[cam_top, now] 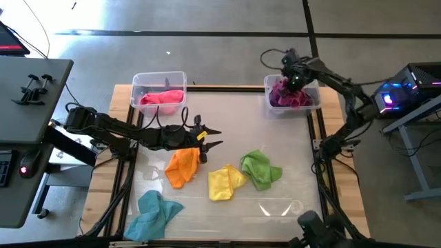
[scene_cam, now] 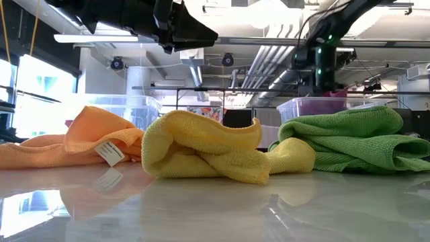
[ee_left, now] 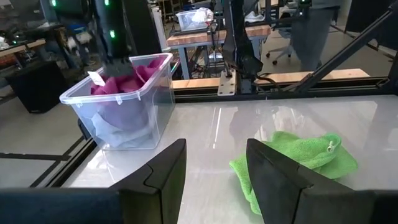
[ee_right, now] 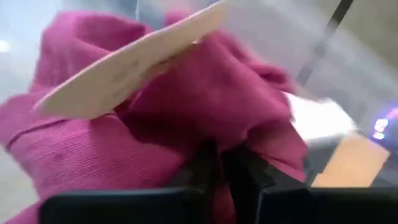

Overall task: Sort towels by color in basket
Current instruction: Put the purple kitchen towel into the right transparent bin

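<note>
Gripping magenta towel [ee_right: 186,118] in right bin [cam_top: 311,103], right hand [cam_top: 288,84] clamped | left hand [cam_top: 215,138] apart above orange towel [cam_top: 182,167] on worktop [cam_top: 227,117]

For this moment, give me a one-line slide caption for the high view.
Right gripper lowers a magenta towel into the right bin; open left gripper hovers beside the orange towel.

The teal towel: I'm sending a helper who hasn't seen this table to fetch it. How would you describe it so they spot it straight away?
Start at the white table seen from above, and go to its near left corner, on the left arm's side. The teal towel lies crumpled there, apart from the others, nearer the front edge than the orange towel. It is the only blue-green cloth; the yellow towel and lime green towel lie further right.
</note>
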